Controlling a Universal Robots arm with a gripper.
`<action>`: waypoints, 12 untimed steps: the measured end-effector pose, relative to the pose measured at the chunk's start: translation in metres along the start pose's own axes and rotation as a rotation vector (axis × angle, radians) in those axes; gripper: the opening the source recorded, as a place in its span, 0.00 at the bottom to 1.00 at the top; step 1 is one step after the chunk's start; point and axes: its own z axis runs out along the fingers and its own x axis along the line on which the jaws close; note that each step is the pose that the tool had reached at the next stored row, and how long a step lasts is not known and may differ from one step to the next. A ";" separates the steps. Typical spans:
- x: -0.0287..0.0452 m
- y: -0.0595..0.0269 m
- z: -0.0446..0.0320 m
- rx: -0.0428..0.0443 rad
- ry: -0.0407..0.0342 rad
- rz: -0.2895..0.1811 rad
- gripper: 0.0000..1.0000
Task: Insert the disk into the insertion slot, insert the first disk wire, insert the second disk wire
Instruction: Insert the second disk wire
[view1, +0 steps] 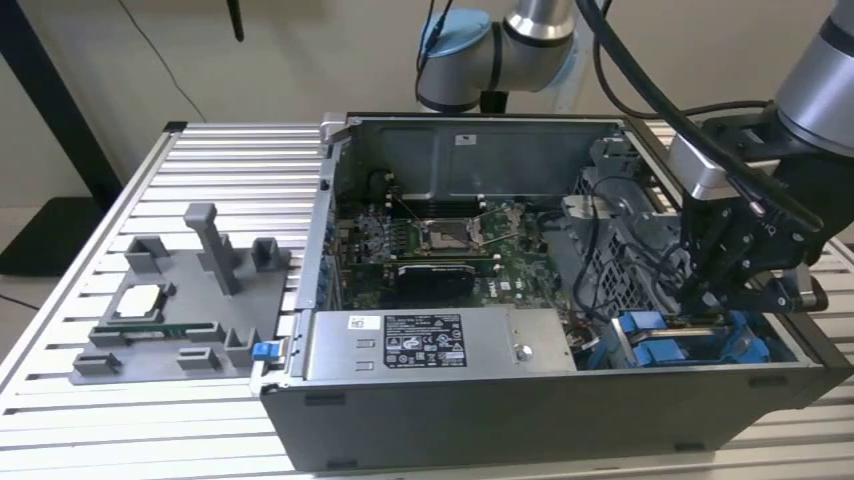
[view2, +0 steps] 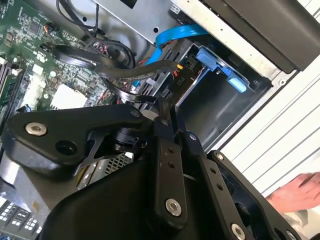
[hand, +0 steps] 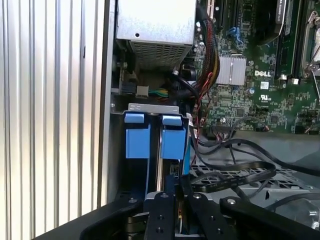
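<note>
One open case (view1: 441, 420) is lying on the slatted table (view1: 80, 420), and we are seeing the arm's gripper (view1: 707, 290) reaching down into its drive bay at the exterior view's right. Blue carriers (hand: 173, 142) are sitting upright in that bay, directly beyond the fingertips in the first wrist view, long axes running away from the gripper. We are judging the disk (view1: 667, 350) seated there. Jaws are standing narrow around a dark wire connector (view2: 179, 79), though we cannot tell the grip for sure. A person's hand (view2: 295, 192) is resting nearby.

The arm bends down from above, its black gripper (view1: 707, 295) pointing straight down, fingers (hand: 167, 197) drawn close together at the tip.
</note>
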 end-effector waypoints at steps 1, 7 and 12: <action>0.0000 -0.0003 0.0004 0.0005 0.0000 0.000 0.00; -0.0003 -0.0017 0.0022 0.0020 0.0001 0.000 0.00; -0.0007 -0.0019 0.0036 0.0033 0.0000 0.000 0.00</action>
